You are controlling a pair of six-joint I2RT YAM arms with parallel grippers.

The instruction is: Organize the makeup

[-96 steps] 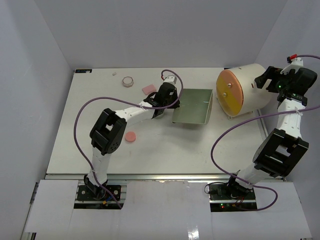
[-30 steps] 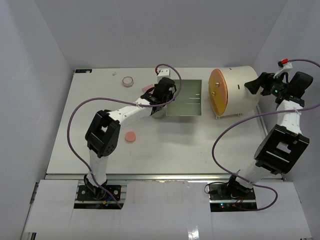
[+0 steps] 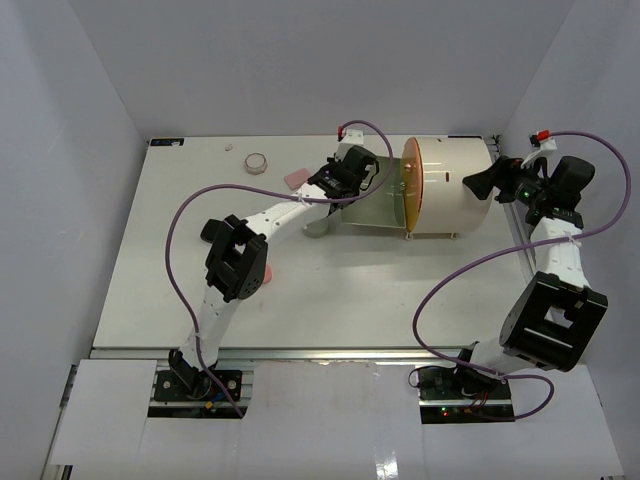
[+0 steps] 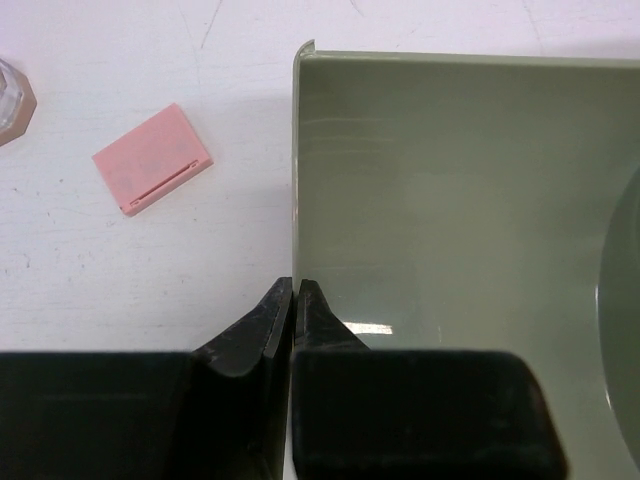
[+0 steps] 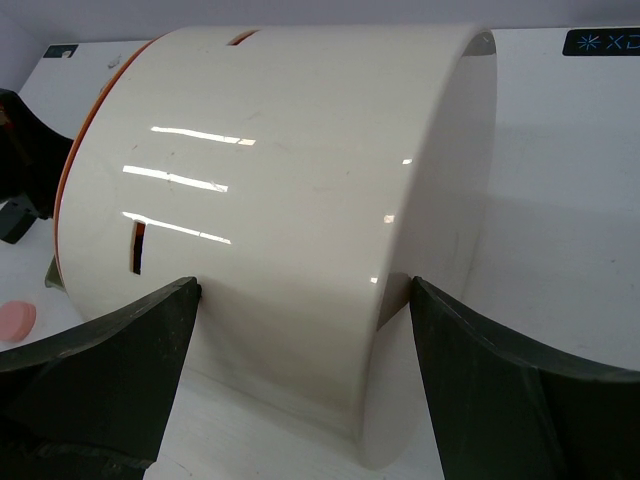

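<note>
My left gripper is shut on the left wall of the green tray, which is empty in the left wrist view. The tray's far end reaches the orange front of the cream drum case. My right gripper stands wide, with both fingers pressed on the case's back end. Of the makeup, a pink rectangular pad and a small round jar lie left of the tray. A pink disc peeks from behind my left elbow.
A small grey round thing sits just under my left forearm near the tray's corner. A tiny pale item lies at the table's back left. White walls close in the back and both sides, and the case is near the right table edge.
The case and my right gripper have shifted left. My left gripper has carried the tray to the right, so that the tray and the case's orange front have come together.
</note>
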